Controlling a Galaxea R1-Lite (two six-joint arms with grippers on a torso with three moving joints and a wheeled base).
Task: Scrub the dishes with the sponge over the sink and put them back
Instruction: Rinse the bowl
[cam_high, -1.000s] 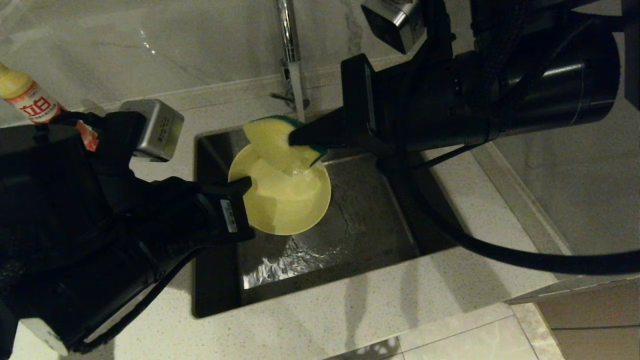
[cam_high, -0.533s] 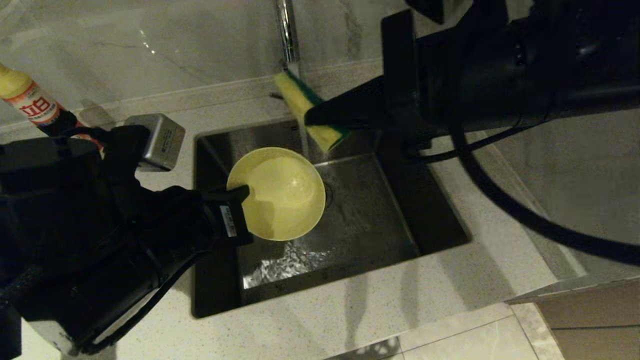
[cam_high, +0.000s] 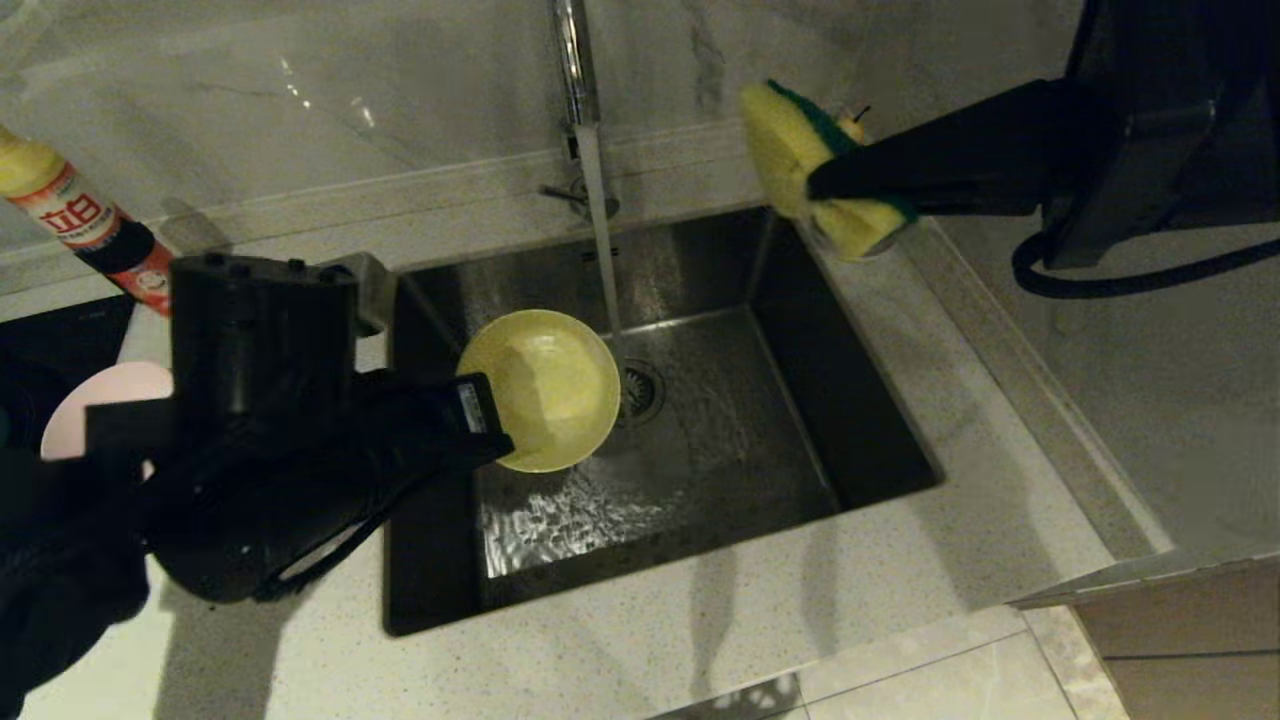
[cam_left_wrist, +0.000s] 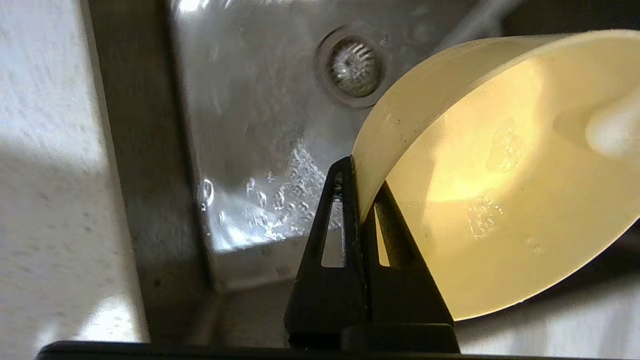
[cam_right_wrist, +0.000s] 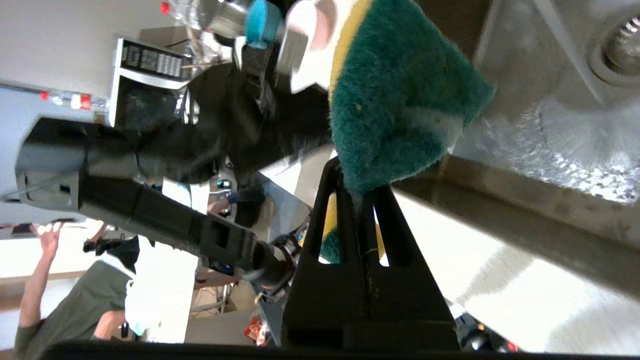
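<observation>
Away swings our right gripper (cam_high: 815, 185), pinching the sponge (cam_high: 800, 150) past the sink's (cam_high: 860, 400) far-right corner. Our left gripper (cam_high: 490, 420) clamps the yellow bowl (cam_high: 545, 385) over the sink.

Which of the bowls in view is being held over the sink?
The yellow bowl, pinched at its rim by the left gripper above the sink. The pink bowl lies off to the left, beside the sink.

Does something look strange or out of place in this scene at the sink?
Only one thing: the tap runs into the sink beside the yellow bowl, not into it. The sponge is held over the counter's edge.
</observation>
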